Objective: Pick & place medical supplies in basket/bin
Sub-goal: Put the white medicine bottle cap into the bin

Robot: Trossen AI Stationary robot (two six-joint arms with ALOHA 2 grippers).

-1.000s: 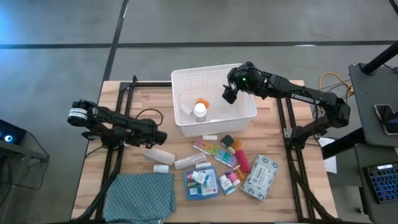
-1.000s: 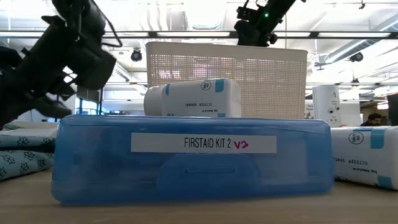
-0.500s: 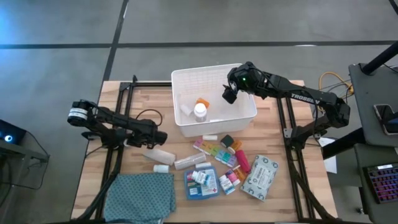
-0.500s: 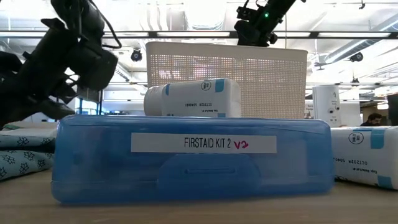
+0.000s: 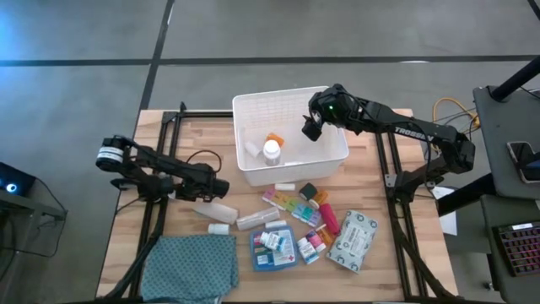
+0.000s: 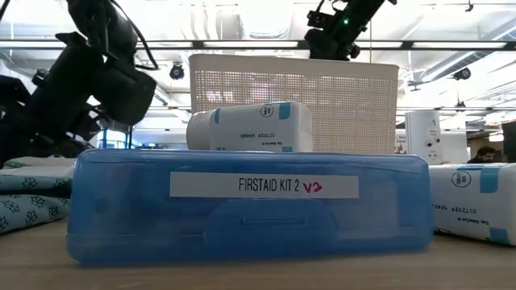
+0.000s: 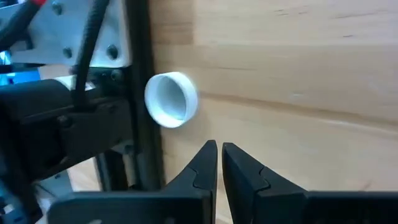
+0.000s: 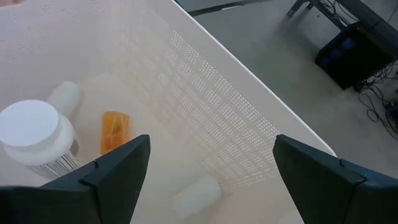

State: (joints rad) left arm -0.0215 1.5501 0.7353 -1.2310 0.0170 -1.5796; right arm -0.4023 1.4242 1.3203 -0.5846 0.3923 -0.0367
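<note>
The white bin [image 5: 289,135] stands at the far middle of the table. Inside lie a white-capped bottle [image 8: 34,134], an orange container [image 8: 114,130] and a white tube [image 8: 196,191]. My right gripper [image 5: 309,131] [image 8: 211,142] hangs open above the bin's right half, with nothing between its fingers. My left gripper [image 5: 221,187] [image 7: 219,152] is shut over bare wood at the table's left. A white round item [image 7: 171,99] lies beyond its tips. A white bottle [image 5: 215,209], a pill organiser [image 5: 295,207], the blue first-aid box [image 5: 272,249] and a wipes pack [image 5: 353,241] lie on the table.
A teal patterned cloth [image 5: 192,266] lies folded at the near left corner. Black frame rails [image 5: 160,211] run along both sides of the table. In the low view a white bottle [image 6: 250,126] rests on the first-aid box [image 6: 246,205].
My left gripper has tipped a little further down toward the table and stays shut. My right gripper has kept still over the bin.
</note>
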